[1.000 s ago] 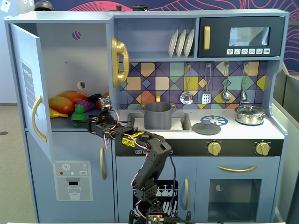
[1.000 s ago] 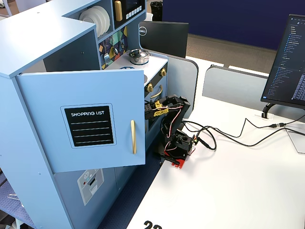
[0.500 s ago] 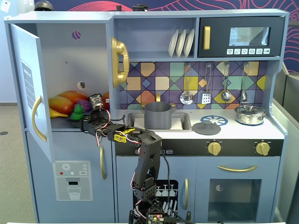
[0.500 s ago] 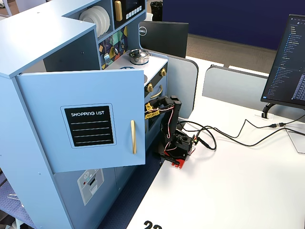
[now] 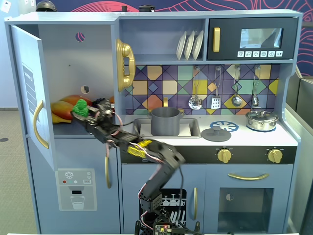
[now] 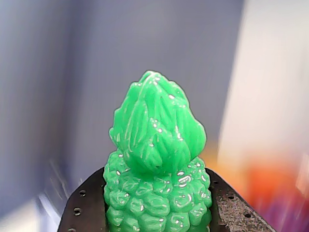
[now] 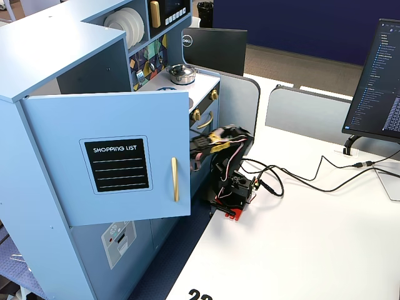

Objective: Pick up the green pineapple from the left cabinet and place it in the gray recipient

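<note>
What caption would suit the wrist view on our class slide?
The hand grips a green toy pineapple, leafy crown up, against a blurred blue cupboard.

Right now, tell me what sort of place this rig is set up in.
Probably an office: a toy kitchen stands against a white desk, with a computer monitor and gray partition panels nearby.
</note>
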